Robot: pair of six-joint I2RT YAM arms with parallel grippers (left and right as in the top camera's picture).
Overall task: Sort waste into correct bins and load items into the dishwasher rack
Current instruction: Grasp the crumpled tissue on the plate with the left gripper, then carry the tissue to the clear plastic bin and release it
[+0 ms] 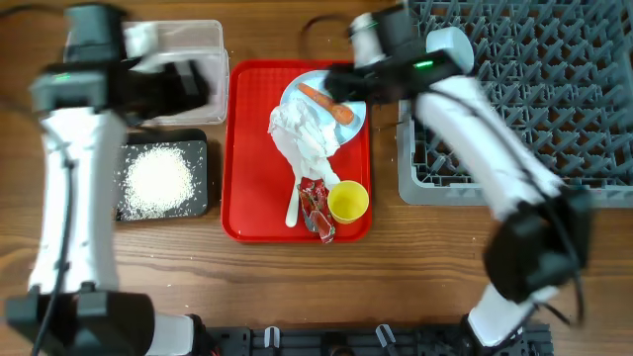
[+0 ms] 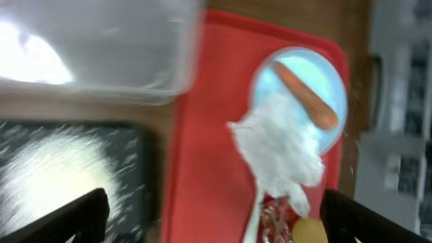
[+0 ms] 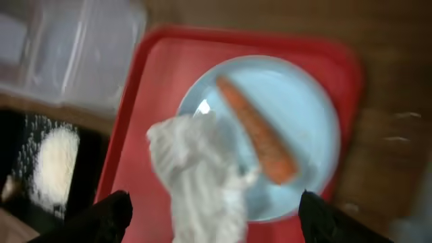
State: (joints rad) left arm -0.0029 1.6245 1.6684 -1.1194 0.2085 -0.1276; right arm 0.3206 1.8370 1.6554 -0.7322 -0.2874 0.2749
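Observation:
On the red tray (image 1: pixel 252 148) a pale blue plate (image 1: pixel 295 97) carries the orange carrot (image 1: pixel 328 102) and part of the crumpled napkin (image 1: pixel 305 133). Below them lie the white spoon (image 1: pixel 294 203), the red wrapper (image 1: pixel 316 208) and the yellow cup (image 1: pixel 348 201). My right gripper (image 3: pixel 216 219) hangs open above the plate (image 3: pixel 304 115), carrot (image 3: pixel 256 131) and napkin (image 3: pixel 199 175), touching none. My left gripper (image 2: pixel 216 223) is open over the clear tub (image 1: pixel 193 40). Rice (image 1: pixel 158 180) fills the black tray (image 1: pixel 198 158).
The grey dishwasher rack (image 1: pixel 534 89) fills the right side, its near-left corner close to the red tray. My right arm reaches across the rack's left edge. The clear tub and black tray stand stacked along the left. Bare wood runs along the table front.

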